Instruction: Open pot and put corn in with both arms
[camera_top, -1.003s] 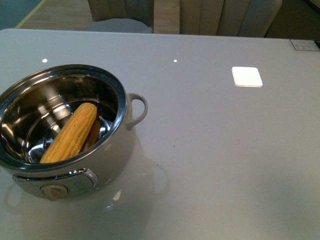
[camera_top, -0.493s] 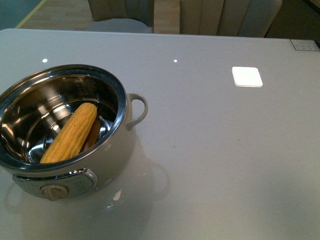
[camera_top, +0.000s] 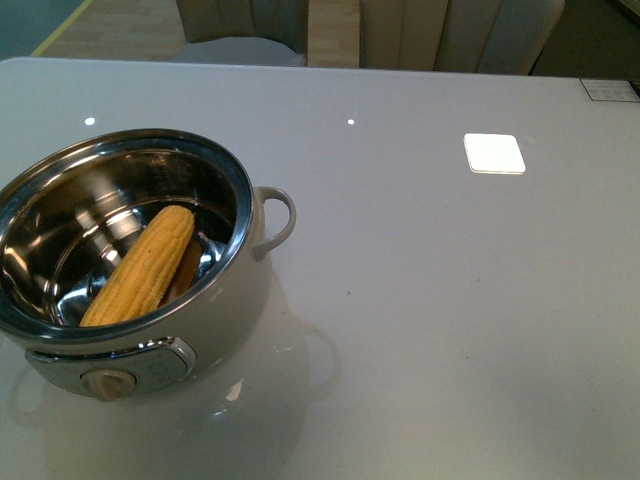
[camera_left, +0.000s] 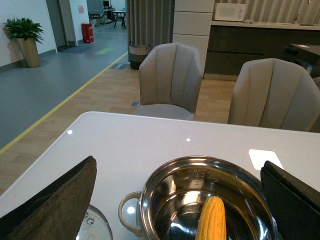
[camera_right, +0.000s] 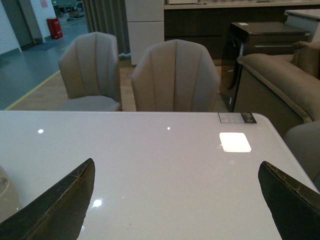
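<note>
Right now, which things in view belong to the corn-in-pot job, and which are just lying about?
Belongs to the job:
- electric pot, lid off
- corn cob, lying inside the pot
- glass lid, on the table beside the pot
- left tool and right tool, both open and empty

Just lying about:
- dining chairs
- potted plant

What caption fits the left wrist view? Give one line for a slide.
Open left claw above the lidless pot, corn inside, glass lid beside it.

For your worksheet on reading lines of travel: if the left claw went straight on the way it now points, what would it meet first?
Probably a chair beyond the table: the left claw points level, over the open pot with the corn inside. Depth is unclear, so this is a guess.
</note>
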